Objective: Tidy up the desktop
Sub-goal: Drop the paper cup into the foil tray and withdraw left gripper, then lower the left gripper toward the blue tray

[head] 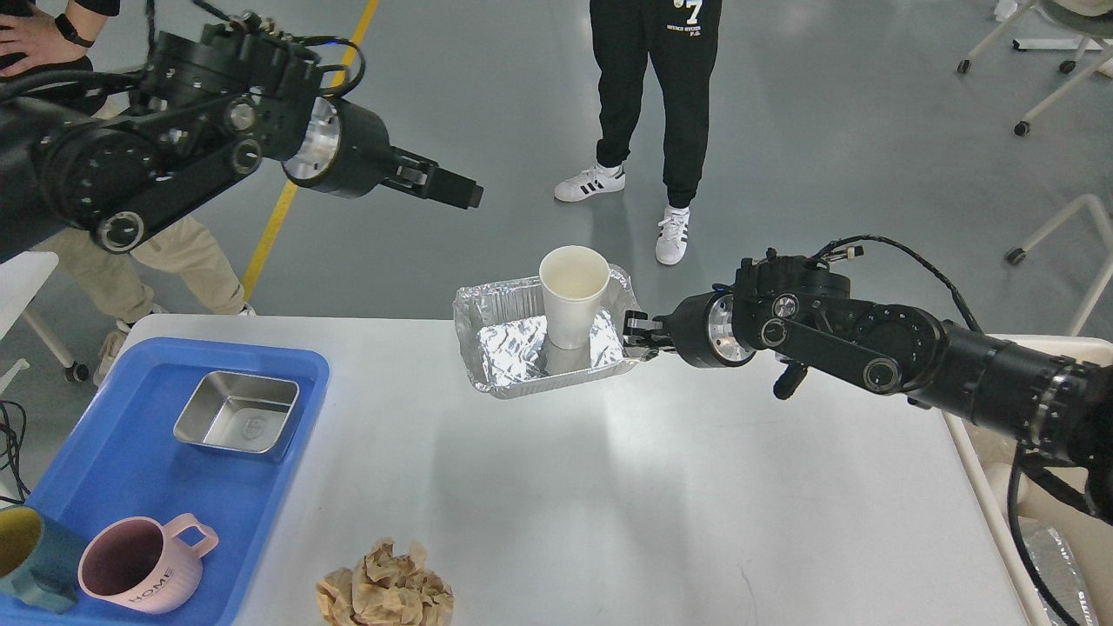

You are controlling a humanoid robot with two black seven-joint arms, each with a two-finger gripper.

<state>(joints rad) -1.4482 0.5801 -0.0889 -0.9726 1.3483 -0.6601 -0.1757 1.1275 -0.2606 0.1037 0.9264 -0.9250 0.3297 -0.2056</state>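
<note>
Grey shop floor behind, a person's legs [656, 113] standing past the far edge. White counter [609, 504] fills most of the view, mostly bare in the middle. Blue tray [130, 487] sits on its left end and holds a steel dish [236, 424], a pink mug [139, 569] and part of a teal mug [26, 556], so that part looks sorted. Foil container [543, 348] is at the far edge of the counter, apparently lifted a little by the right gripper [642, 337], whose fingers are clenched on its right rim. Paper cup [572, 296] stands upright inside the foil container, nothing gripping it. Left gripper [452, 187] hangs high and well apart from the cup, carrying nothing; fingers seen side-on and dark, cannot tell whether parted or closed. Crumpled brown paper [387, 587] lies loose at the near edge, untouched. Judgement: roughly midway. Cup nested in foil is done; foil plus cup must leave the counter, likely toward the cream bin [1026, 452] edge at right, then the paper wad.
</note>
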